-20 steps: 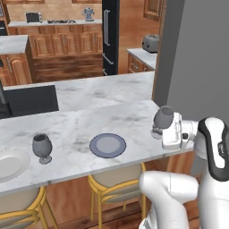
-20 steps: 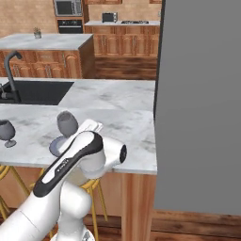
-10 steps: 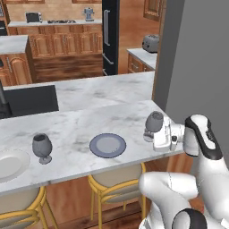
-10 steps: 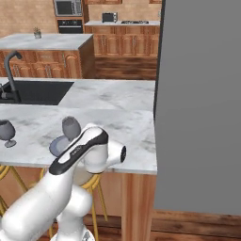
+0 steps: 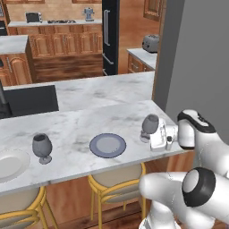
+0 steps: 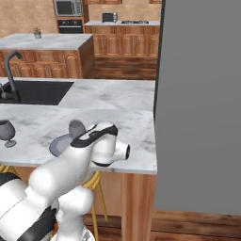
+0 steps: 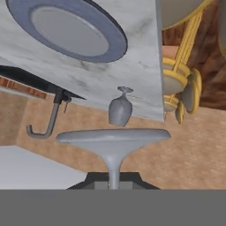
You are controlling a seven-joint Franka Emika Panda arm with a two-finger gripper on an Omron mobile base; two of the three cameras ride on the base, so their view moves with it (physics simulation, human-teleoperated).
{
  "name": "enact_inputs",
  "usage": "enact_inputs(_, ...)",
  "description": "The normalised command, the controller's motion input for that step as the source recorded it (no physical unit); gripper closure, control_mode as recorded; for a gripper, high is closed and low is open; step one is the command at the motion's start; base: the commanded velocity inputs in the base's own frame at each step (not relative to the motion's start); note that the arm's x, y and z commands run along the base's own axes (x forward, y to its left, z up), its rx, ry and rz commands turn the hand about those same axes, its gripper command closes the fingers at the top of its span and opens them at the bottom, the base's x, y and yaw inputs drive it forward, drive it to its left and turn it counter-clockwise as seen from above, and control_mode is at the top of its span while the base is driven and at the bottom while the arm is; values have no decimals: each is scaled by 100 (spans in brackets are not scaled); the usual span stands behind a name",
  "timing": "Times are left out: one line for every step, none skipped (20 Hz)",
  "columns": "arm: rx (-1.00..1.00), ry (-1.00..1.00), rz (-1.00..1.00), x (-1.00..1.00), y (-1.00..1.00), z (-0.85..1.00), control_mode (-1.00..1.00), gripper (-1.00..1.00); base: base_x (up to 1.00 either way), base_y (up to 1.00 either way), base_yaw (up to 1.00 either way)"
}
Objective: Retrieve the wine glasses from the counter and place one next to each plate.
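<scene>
Swinging leftward along the near edge of the marble table point(image 5: 89, 120), the arm has carried its glass from over the marble near the right end of the top toward the blue-grey plate point(image 5: 108, 145), and the white wrist has dropped lower and closer in. The hand point(image 5: 156, 137) is clamped shut on the stem of the paler wine glass point(image 5: 149, 127), whose foot looks to be at or just above the marble, right of the plate and near it but not touching; whether it rests there yet I cannot tell. In the hand view the gripped stem and round foot point(image 7: 113, 136) fill the centre, with the blue-grey plate at the top, and the picture is rolled so the table seems to hang overhead. Holding by the stem keeps the bowl upright and clear of the fingers, which suits setting it down on its foot. The darker glass point(image 5: 42, 147) already stands between the white plate point(image 5: 10, 164) at the left edge and the blue-grey one, nearer the white, so that place looks served. I judge the task close to done: what remains is to settle this glass beside the blue-grey plate and let go. A tilt on release could tip it, since the spot lies close to the near edge above the yellow stools point(image 5: 115, 184).
</scene>
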Motion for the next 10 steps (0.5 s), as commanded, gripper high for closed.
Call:
enact_inputs(0,0,8,39,0,-31,-100,100,0,0,0)
enact_inputs(0,0,8,36,0,-31,-100,100,0,0,0)
enact_inputs(0,0,6,34,0,-30,-100,100,0,0,0)
enact_inputs(0,0,5,34,0,-34,-100,100,0,0,0)
enact_inputs(0,0,2,28,0,-32,-100,100,0,0,0)
enact_inputs(0,0,1,27,0,-29,-100,100,0,0,0)
enact_inputs(0,0,1,29,0,-24,-100,100,0,0,0)
enact_inputs(0,0,1,31,0,-23,-100,100,0,0,0)
enact_inputs(0,0,1,30,0,-24,-100,100,0,0,0)
enact_inputs(0,0,1,29,-5,-25,-100,100,0,0,0)
